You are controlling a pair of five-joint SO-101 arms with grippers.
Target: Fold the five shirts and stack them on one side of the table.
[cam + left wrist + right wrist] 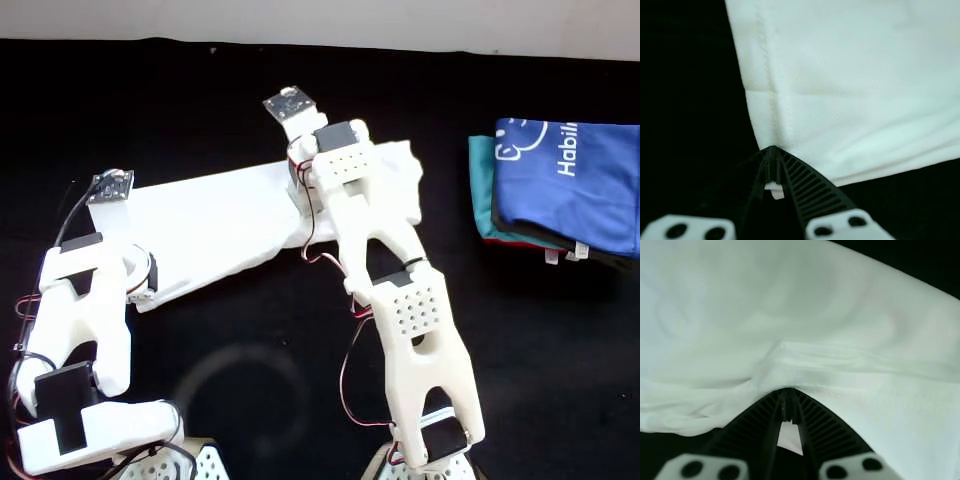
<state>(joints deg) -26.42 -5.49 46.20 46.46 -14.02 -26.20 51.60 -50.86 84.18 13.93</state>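
Roughly across the middle of the black table [250, 400] lies the white shirt [215, 225], spread in a long band that slants from the near left toward the far centre. In the high view both arms sit over it, and their white housings cover the places where they meet the cloth, so the fingertips cannot be made out there. The far end of the shirt is partly hidden beneath the right arm. In the left wrist view the left gripper [771, 152] has its dark ribbed fingers [805, 180] drawn together to a point at a hemmed edge of the shirt, close to a corner with stitched seams, and a scrap of white cloth shows pinched between them. In the right wrist view the right gripper [786, 392] is likewise closed to a point, nipping a rumpled fold of the same shirt, with white fabric visible in the narrow slit between its fingers. Well apart, at the table's right side, sits the stack [555, 200] of folded shirts: a blue shirt [600, 170] on top, black and red edges under it, a teal layer between them. The frame cuts off its right part, and the number of layers is hard to tell.
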